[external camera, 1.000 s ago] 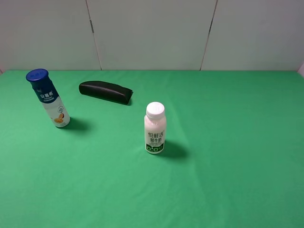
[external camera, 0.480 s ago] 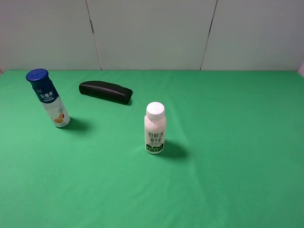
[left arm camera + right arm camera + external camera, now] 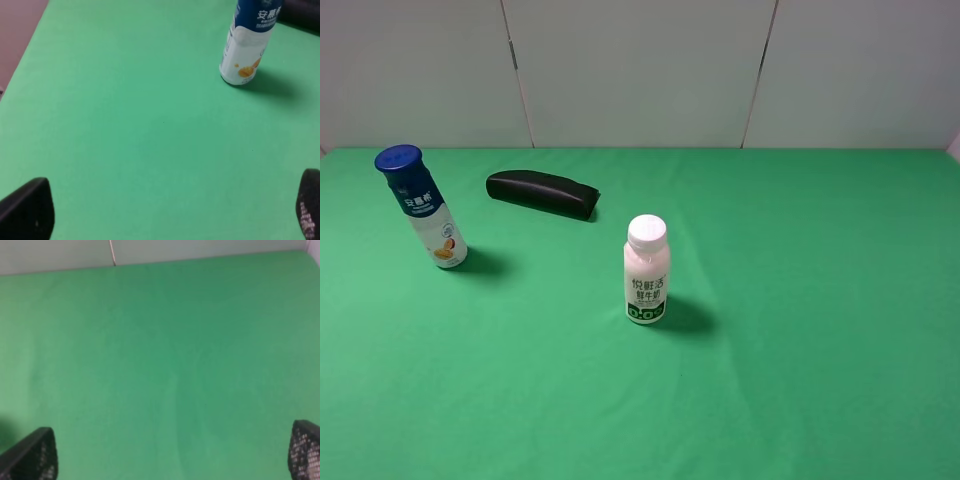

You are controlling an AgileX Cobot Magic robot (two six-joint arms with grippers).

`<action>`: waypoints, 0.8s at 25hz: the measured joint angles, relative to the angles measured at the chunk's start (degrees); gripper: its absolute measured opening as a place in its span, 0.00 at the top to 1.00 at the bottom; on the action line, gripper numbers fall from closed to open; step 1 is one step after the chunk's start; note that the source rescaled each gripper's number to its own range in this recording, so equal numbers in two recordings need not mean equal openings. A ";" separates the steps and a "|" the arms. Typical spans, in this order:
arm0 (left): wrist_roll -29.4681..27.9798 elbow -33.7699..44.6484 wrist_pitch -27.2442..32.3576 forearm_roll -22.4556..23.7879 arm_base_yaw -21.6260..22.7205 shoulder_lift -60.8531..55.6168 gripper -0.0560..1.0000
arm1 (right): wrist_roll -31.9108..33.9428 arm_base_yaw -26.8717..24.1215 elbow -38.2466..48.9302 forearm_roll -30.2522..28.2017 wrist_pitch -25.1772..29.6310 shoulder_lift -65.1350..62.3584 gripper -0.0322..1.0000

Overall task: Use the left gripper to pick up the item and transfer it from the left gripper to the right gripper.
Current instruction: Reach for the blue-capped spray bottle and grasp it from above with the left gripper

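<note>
Nothing moved — bottle (image 3: 246, 52) upright, well apart from left hand (image 3: 167, 209) — spread wide.

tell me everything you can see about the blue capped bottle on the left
The blue-capped bottle is tall and slim, plastic by its look, with a dark blue cap, a blue upper label bearing white characters, and a white lower body with an orange picture. It stands upright, cap on, at the far left of the green cloth. Nothing touches it but the cloth.
</note>
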 joint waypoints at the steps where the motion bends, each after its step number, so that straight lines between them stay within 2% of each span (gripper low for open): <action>1: 0.00 0.00 0.00 0.00 0.00 0.00 0.04 | 0.00 0.00 0.00 0.00 0.00 0.00 0.00; 13: 0.13 -0.07 0.00 0.30 0.00 0.00 0.04 | 0.00 0.00 0.00 0.00 0.00 0.00 0.00; 20: 0.42 -5.81 0.23 0.46 0.00 5.65 0.04 | 0.00 0.00 0.00 0.00 0.00 0.00 0.00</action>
